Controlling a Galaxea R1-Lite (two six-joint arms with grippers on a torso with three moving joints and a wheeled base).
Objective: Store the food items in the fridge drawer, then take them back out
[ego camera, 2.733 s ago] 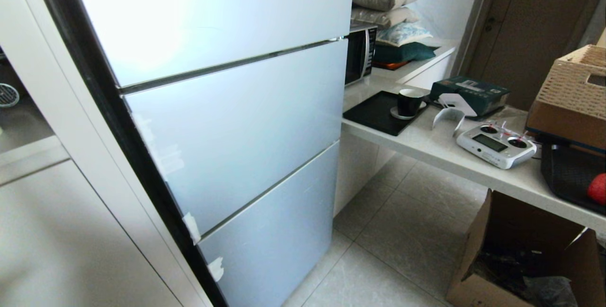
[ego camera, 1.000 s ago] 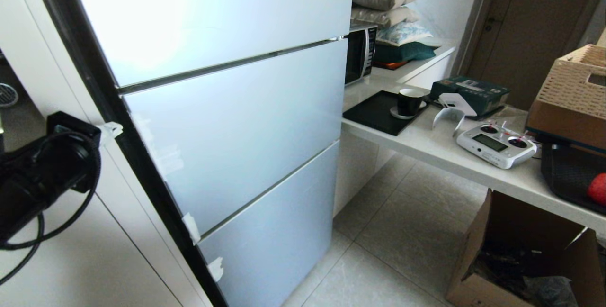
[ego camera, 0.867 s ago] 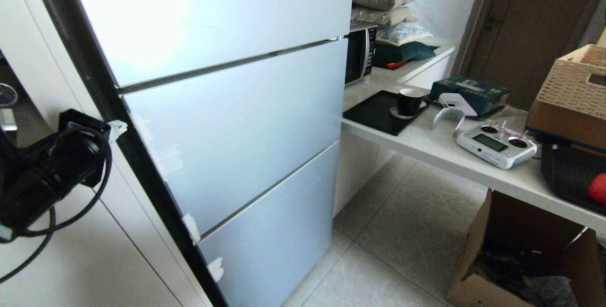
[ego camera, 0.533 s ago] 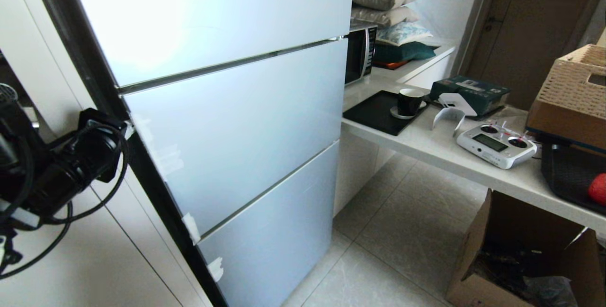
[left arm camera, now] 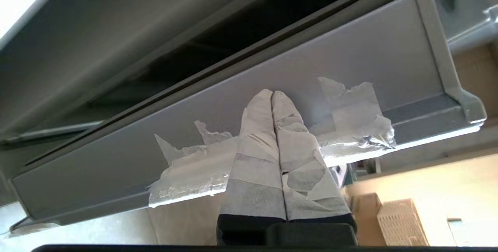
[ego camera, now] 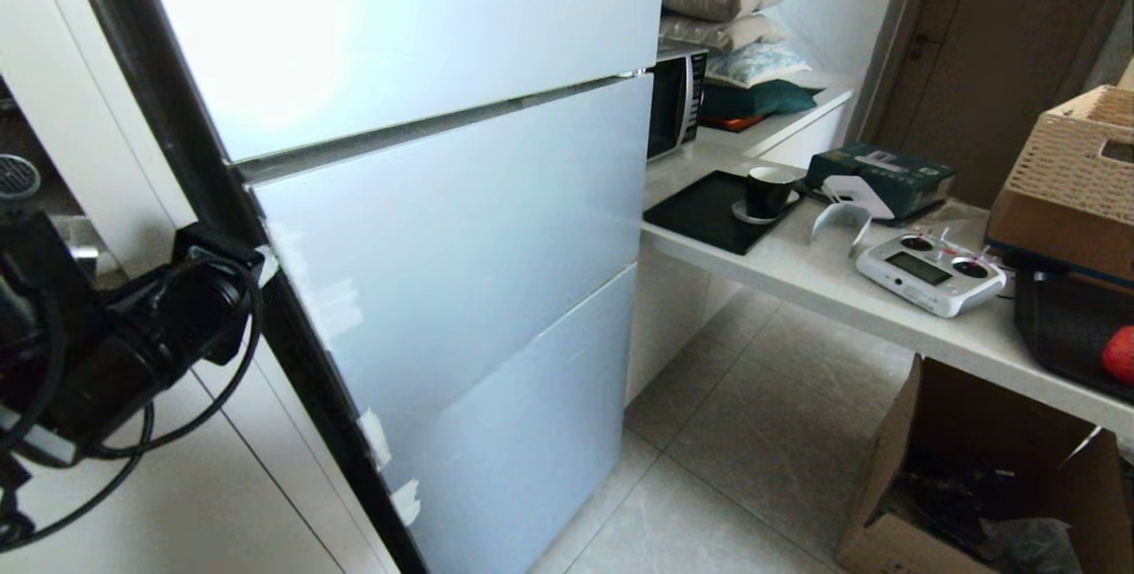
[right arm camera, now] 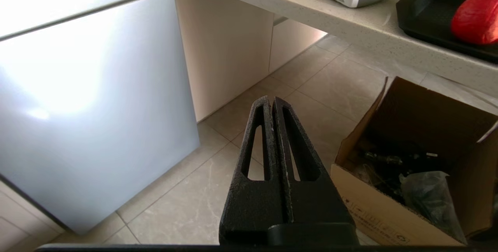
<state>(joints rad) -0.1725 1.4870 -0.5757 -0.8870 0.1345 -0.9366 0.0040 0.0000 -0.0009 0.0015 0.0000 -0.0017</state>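
So the left gripper (left arm camera: 272, 96) is jammed up against the left edge of the fridge's middle door (ego camera: 461, 237), its two tape-wrapped fingers (left arm camera: 256, 143) pressed flat together with nothing between them, tips on the grey inner side of that door where scraps of torn tape (left arm camera: 350, 123) are stuck. The door stands slightly ajar: there's a dark gap between it and the panel above in the left wrist view, and in the head view its front sits a bit out of line with the bottom fridge front (ego camera: 523, 450). No fridge drawer can be seen from any angle here. The right gripper (right arm camera: 272, 102) hangs off to the side over the floor, pinched completely closed and empty, pointing down near an open cardboard box (right arm camera: 412, 166). One of the food items, the red fruit (right arm camera: 476, 18), sits on a black tray (right arm camera: 424, 14) on the table (ego camera: 842, 282), well apart from the fridge; I can't spot the second one anywhere. A white remote controller (ego camera: 930, 271) lies on the table too, just beside the tray.
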